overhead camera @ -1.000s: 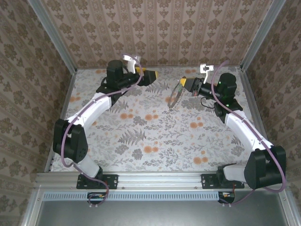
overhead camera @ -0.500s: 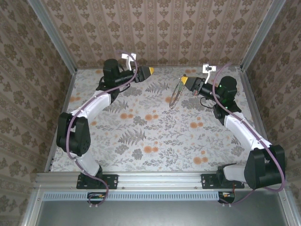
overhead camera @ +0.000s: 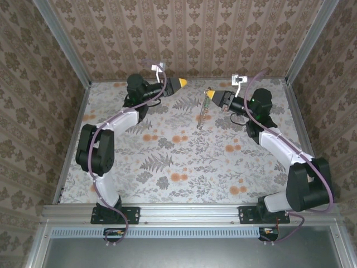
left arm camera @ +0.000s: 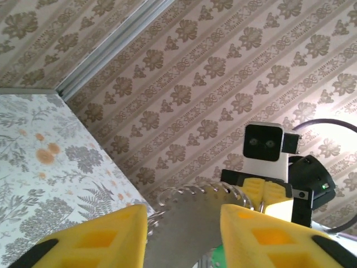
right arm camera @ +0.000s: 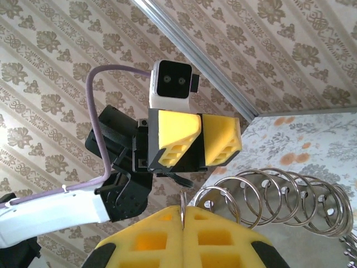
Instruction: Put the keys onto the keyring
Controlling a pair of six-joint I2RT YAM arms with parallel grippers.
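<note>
Right hand [overhead camera: 212, 94] far-centre above desk [overhead camera: 167, 159], fingers clamped on far edge of keyring [overhead camera: 202, 113], hoop seen edge-on, long axis running far to near, near end angled slightly left, left hand [overhead camera: 181, 84] just left, fingers apart.

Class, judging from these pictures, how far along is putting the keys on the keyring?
Done: the right gripper is shut on the keyring, holding it up on edge. In hand: the left gripper faces it, open. Left: threading keys on; whether any hangs there already is too small to tell.
</note>
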